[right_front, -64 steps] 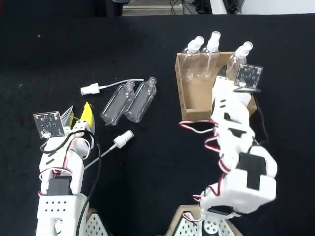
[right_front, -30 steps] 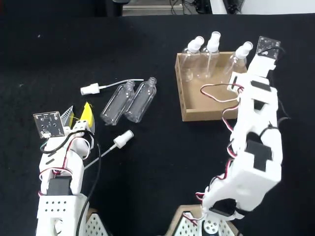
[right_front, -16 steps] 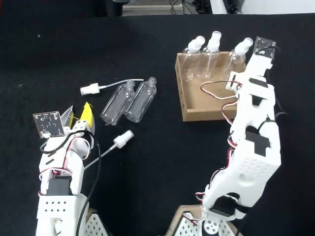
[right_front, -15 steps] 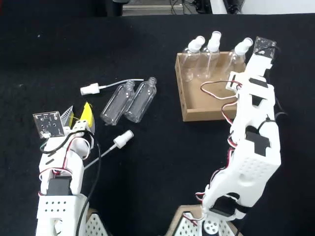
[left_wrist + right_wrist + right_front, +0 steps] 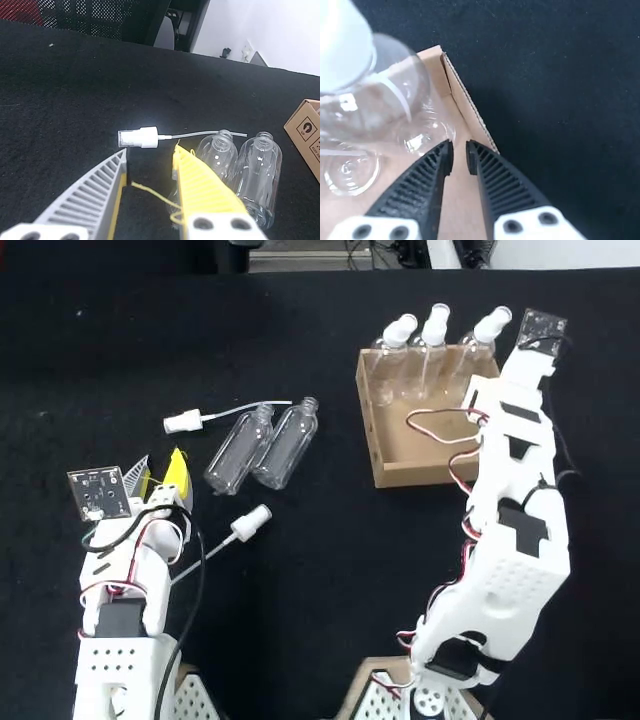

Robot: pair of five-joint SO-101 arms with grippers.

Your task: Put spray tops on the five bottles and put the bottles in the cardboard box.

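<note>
**Three bottles capped and boxed, two lying open**

Three capped bottles [image 5: 430,358] stand upright in a row against the far wall of the cardboard box [image 5: 372,430], white tops up. The box sits toward the far right of the black surface [image 5: 300,330]. The left wrist view catches black printed marks on its outer side, too small to read.

Left of the box, two uncapped bottles [image 5: 283,448] lie side by side and touching. Their long axes run diagonally, necks toward the far right; the left wrist view sees them from the base end.

One spray top [image 5: 183,422] lies just beyond them, its dip tube running toward the right edge. Another spray top [image 5: 251,522] lies nearer the near edge, its tube trailing toward the near-left corner.

The left gripper [image 5: 150,151] hovers near that corner with fingers apart, holding nothing. The right gripper [image 5: 459,146] hangs over the box's far right corner, fingers almost together and gripping nothing.
</note>
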